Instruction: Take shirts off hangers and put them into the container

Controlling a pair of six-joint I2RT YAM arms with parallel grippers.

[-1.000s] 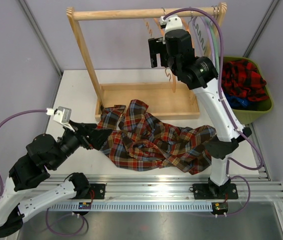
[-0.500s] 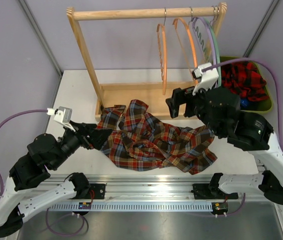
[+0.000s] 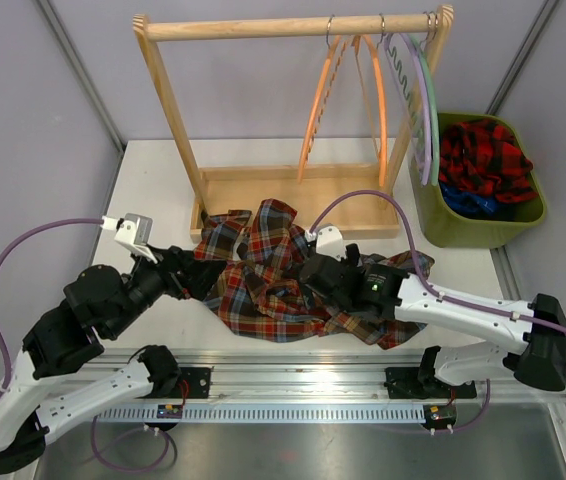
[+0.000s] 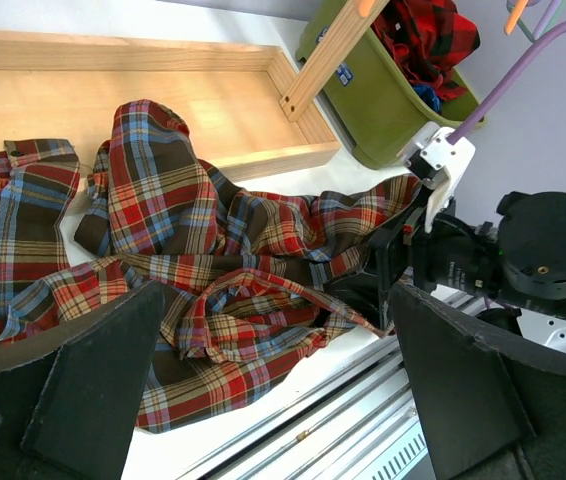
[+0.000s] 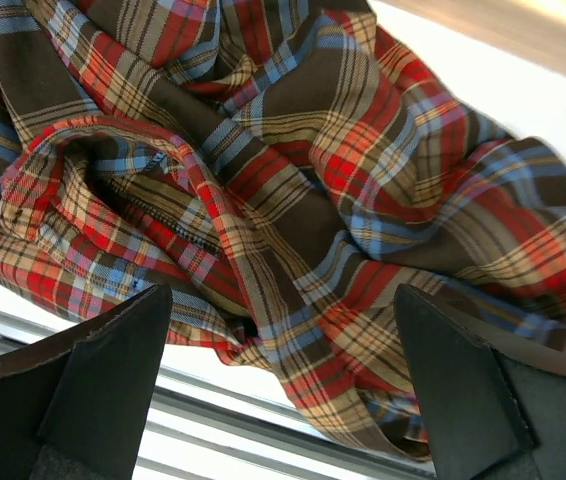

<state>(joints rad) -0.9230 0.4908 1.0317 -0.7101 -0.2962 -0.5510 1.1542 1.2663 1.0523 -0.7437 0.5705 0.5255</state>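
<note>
The tartan shirt [image 3: 273,270] lay crumpled in the lower middle of the overhead view. Its long axis ran left to right, its near hem sat close to the table's [image 3: 153,190] front edge, and one fold lapped over the wooden tray's [image 3: 263,190] rim. Bare tabletop showed at upper left. At right the red-and-black shirt [image 3: 483,155] sat in the olive container [image 3: 433,215]. With the blue garment in there too, that made at least three garments. On the rail [image 3: 263,27] hung two orange hangers [image 3: 315,115], one pale green hanger [image 3: 421,100] and one lilac hanger [image 3: 431,120]. The left gripper [image 4: 275,295] gaped wide at the shirt's left end and the right gripper [image 5: 283,290] gaped over its middle, both holding nothing.

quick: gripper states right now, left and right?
Left gripper: open, gripping nothing, over the tartan shirt.
Right gripper: open, gripping nothing, over the same shirt.
</note>
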